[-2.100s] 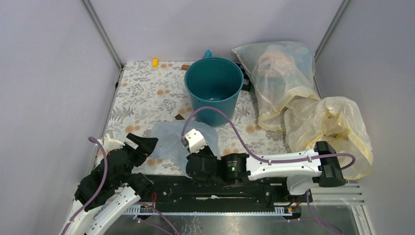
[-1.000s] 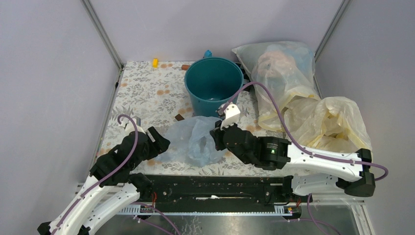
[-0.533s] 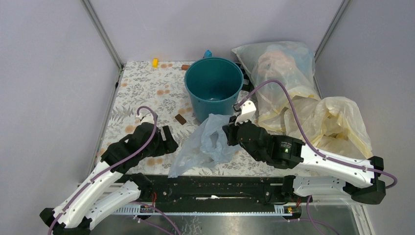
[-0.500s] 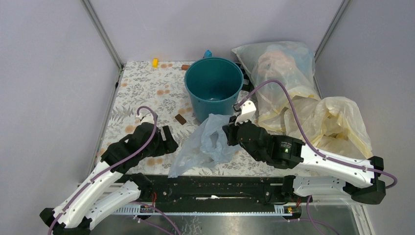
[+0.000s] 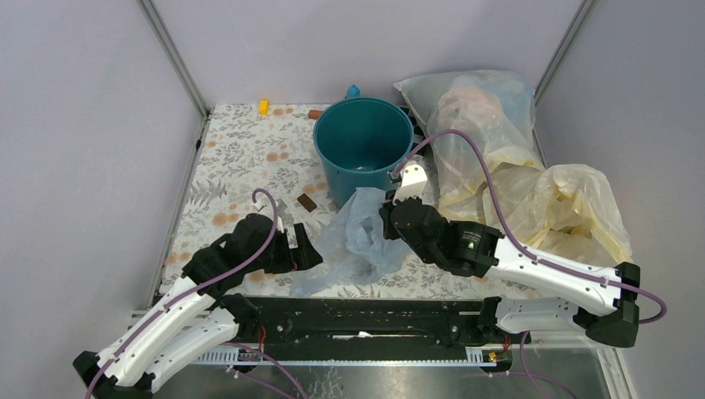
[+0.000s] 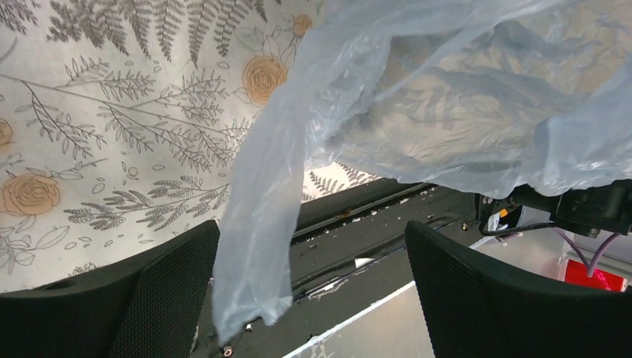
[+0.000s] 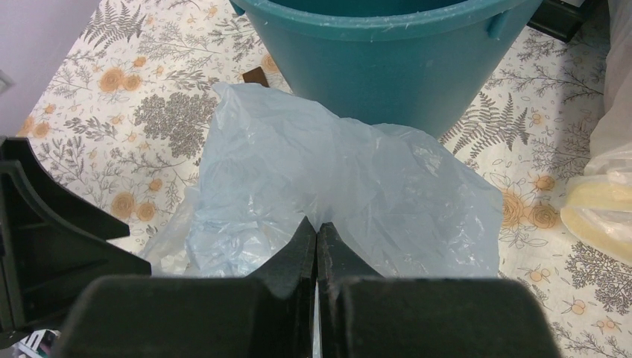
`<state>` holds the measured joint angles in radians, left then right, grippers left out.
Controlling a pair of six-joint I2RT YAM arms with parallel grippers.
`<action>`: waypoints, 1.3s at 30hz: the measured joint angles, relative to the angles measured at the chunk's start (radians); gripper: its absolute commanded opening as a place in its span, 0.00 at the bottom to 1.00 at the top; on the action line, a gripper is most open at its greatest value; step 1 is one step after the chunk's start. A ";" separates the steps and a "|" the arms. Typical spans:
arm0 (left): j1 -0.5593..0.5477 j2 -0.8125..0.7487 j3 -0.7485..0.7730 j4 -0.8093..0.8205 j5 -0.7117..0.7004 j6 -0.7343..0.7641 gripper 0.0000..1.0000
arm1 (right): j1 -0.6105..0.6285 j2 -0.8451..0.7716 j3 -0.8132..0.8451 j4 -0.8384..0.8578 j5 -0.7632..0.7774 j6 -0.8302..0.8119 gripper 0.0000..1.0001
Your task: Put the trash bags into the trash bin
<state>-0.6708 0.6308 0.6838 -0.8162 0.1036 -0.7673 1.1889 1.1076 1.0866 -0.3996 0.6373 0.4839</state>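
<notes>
1. Right gripper (image 5: 385, 218): the jaws are pressed together on a fold of the trash bag (image 5: 356, 239). The right wrist view shows the fingertips (image 7: 304, 237) meeting with the thin film pinched between them.
2. Trash bag: light-blue, translucent and crumpled. It hangs from the right gripper just in front of the near wall of the trash bin (image 5: 334, 179), outside it. Its lower end trails toward the near edge of the table (image 5: 241, 158). Contact with the bin cannot be confirmed.
3. Left gripper (image 5: 309, 254): the jaws stand wide apart. In the left wrist view, a narrow tail of the bag (image 6: 257, 224) hangs down between the two fingers, closer to one of them. The gripper holds nothing.
4. Trash bin: upright at the far middle of the table, mouth open upward.
5. Other items: a stuffed whitish bag (image 5: 474, 125) and a pale-yellow bag (image 5: 569, 208) lie to the right of the bin. A small brown block (image 5: 307, 202) lies on the floral cloth near the bin's left side.
</notes>
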 measured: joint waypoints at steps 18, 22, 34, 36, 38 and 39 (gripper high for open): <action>-0.286 0.055 -0.030 -0.053 -0.251 -0.209 0.83 | -0.060 0.055 0.032 0.002 -0.038 -0.007 0.00; -0.369 0.114 -0.034 -0.057 -0.317 -0.275 0.83 | -0.065 0.055 0.032 0.008 -0.049 -0.007 0.00; -0.434 0.093 -0.092 -0.095 -0.476 -0.422 0.99 | -0.073 0.027 0.021 0.016 -0.062 -0.007 0.00; -0.434 0.059 -0.092 -0.094 -0.507 -0.435 0.99 | -0.074 0.022 0.018 0.017 -0.064 -0.006 0.00; -0.434 0.024 -0.098 -0.081 -0.526 -0.439 0.99 | -0.076 0.019 0.015 0.018 -0.069 -0.006 0.00; -0.434 0.007 -0.103 -0.077 -0.532 -0.439 0.99 | -0.076 0.019 0.015 0.018 -0.073 -0.006 0.00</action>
<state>-1.1046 0.6376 0.5808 -0.8932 -0.4286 -1.2064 1.1126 1.1267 1.1015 -0.3813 0.5640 0.4774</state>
